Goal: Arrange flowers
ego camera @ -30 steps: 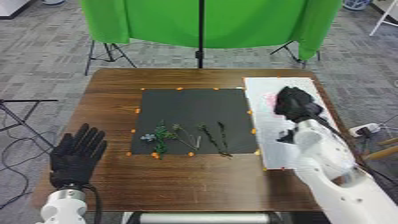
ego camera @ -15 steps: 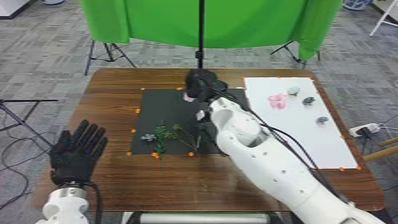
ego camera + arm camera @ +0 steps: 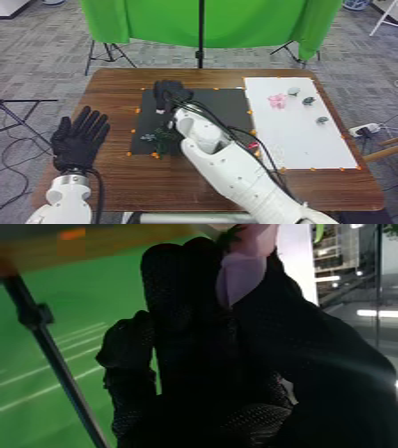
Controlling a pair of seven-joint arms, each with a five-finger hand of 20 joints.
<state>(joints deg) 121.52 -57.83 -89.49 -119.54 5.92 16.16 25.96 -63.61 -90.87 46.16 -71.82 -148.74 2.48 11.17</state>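
Observation:
Over the upper left part of the black mat (image 3: 213, 100) is my right hand (image 3: 171, 91). In the right wrist view, my right hand (image 3: 191, 329) pinches a pale pink flower (image 3: 242, 276) between thumb and fingers. A bluish-green flower with leafy greenery (image 3: 160, 139) lies on the mat's lower left, partly beside my forearm. The white board (image 3: 298, 137) holds a pink flower (image 3: 277, 101) and small grey-green pieces (image 3: 308, 101). My left hand (image 3: 78, 140) is over the table's left side, fingers straight and spread.
My right forearm crosses the mat and covers much of its lower part. A small red thing (image 3: 252, 145) lies beside it, near the board's left edge. Orange markers line the mat and board. Beyond the brown table (image 3: 133, 185) stands a green backdrop (image 3: 258, 25).
My right hand has gone from over the white board leftward to the mat's upper left, uncovering the board's flowers. My left hand has shifted slightly forward.

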